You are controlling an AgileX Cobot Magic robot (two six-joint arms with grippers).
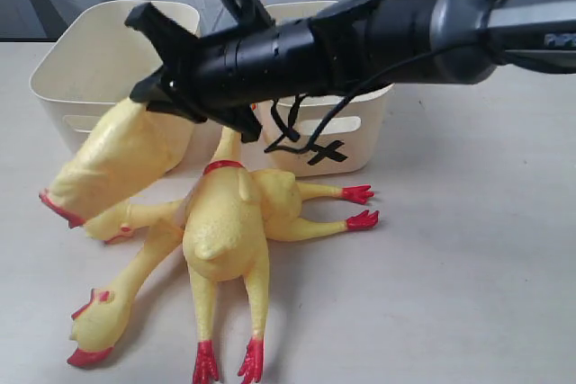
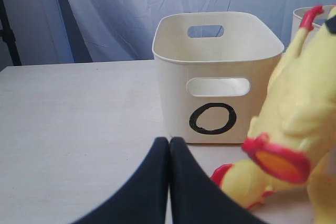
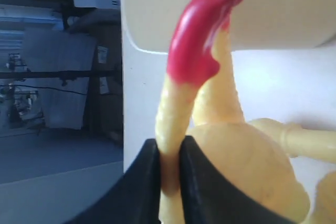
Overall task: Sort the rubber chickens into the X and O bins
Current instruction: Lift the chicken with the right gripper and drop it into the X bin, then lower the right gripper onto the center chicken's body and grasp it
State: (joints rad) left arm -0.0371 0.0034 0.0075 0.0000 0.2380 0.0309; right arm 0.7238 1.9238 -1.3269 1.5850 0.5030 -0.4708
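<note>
Exterior view: the right arm [image 1: 297, 51] reaches across to the left, a rubber chicken [image 1: 121, 155] dangling before the O bin [image 1: 67, 60]; three more chickens [image 1: 229, 222] lie heaped on the surface [image 1: 468, 267] near the X bin [image 1: 355, 137]. Left wrist view: left fingers [image 2: 152, 182] pressed together, empty. Right wrist view: right fingers [image 3: 142, 182] pinching the chicken's leg

Left claw [image 2: 169, 142] closed, right claw [image 3: 169, 144] pinching chicken [image 3: 241, 169]
</note>
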